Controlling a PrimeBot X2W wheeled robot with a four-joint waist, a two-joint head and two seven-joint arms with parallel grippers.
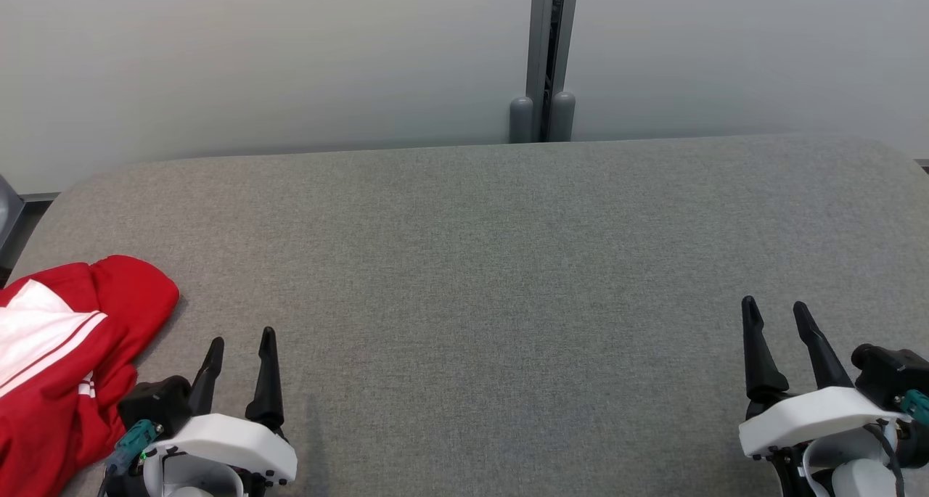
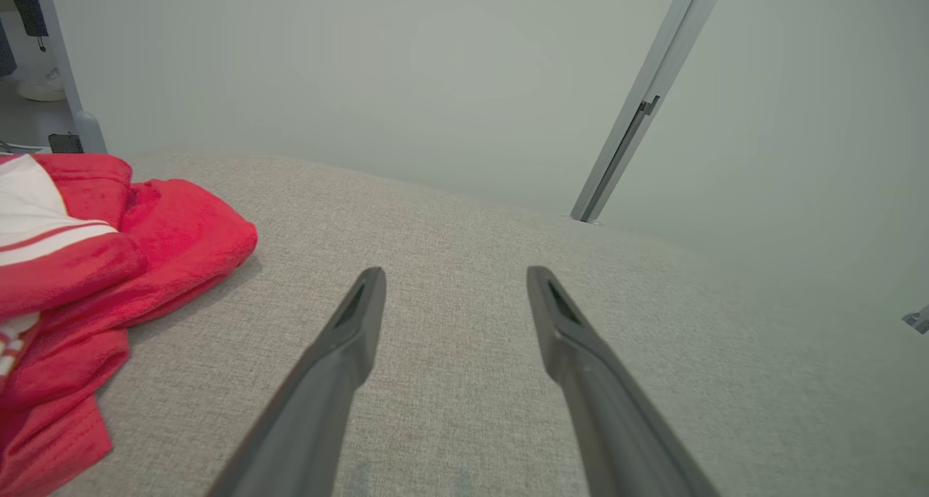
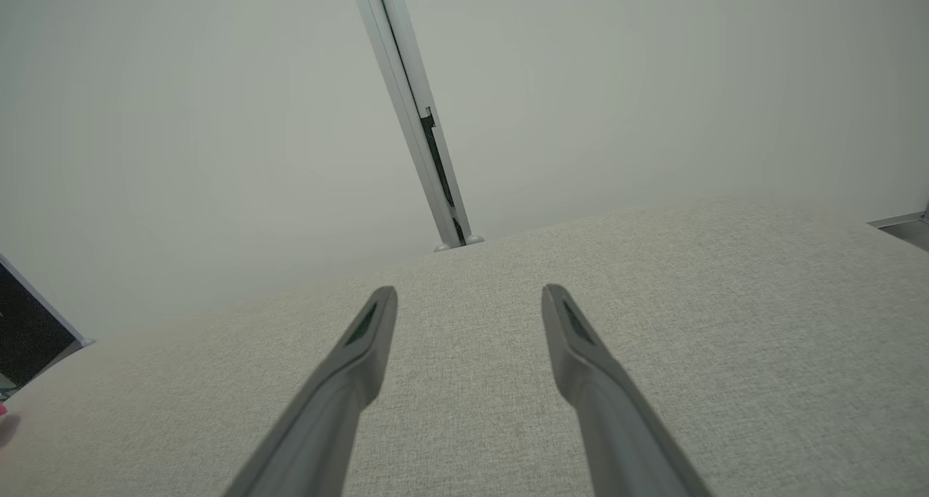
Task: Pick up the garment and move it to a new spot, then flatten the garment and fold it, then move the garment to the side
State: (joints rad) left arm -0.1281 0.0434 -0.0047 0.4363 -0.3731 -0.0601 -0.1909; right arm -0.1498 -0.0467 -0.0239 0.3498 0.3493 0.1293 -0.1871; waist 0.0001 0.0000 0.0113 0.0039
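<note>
Left gripper and right gripper point straight ahead, jaws wide apart, empty.
Red garment lies bunched beside the left one on grey fabric.

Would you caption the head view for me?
Left gripper and right gripper open over grey table, red garment at left.

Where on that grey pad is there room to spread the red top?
The grey pad's bare middle, between the left end effector and right end effector, back to the wall. Crowded only at the near left corner, where the red garment lies bunched.
</note>
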